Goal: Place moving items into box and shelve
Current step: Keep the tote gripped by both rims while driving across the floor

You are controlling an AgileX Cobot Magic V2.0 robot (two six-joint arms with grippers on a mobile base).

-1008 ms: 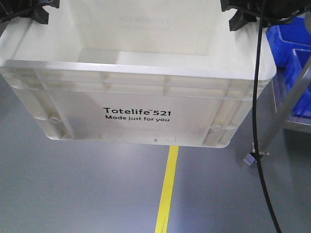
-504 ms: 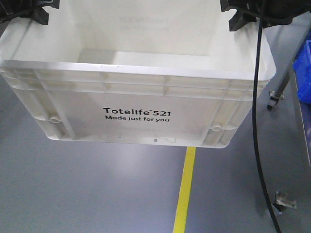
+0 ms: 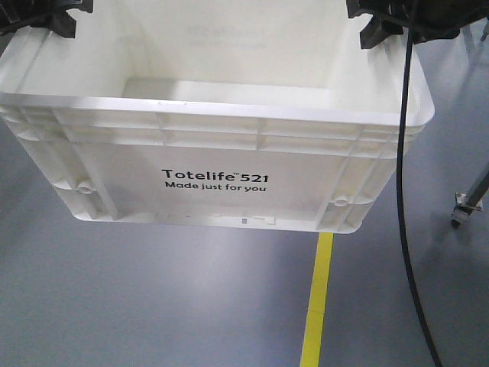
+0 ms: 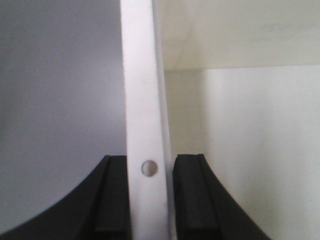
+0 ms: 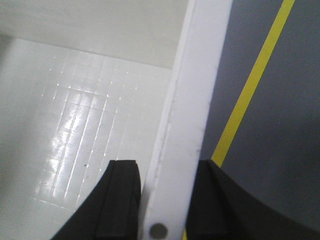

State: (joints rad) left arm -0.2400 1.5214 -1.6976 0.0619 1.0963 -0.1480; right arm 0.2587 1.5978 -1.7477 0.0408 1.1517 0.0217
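The box (image 3: 218, 183), a big white ribbed tote printed "Totelife 521", hangs above the grey floor between my two arms. My left gripper (image 3: 57, 15) clamps its left rim at the top left of the front view. In the left wrist view the black fingers (image 4: 112, 200) press both sides of the white rim (image 4: 142, 100), so the left gripper (image 4: 149, 167) is shut on it. My right gripper (image 3: 378, 23) holds the right rim; the right wrist view shows that gripper (image 5: 167, 172) closed on the rim (image 5: 200, 85). The moving items are out of view; the visible part of the box floor (image 5: 75, 125) is bare.
A yellow floor line (image 3: 317, 298) runs under the box and shows beside the rim (image 5: 255, 80) in the right wrist view. A rack leg with a caster (image 3: 461, 210) stands at the right edge. A black cable (image 3: 403, 229) hangs down in front of the box's right end.
The box stays fixed in the frame while the floor slides right: the yellow line has shifted right and the blue bins have left the view, leaving only a rack caster.
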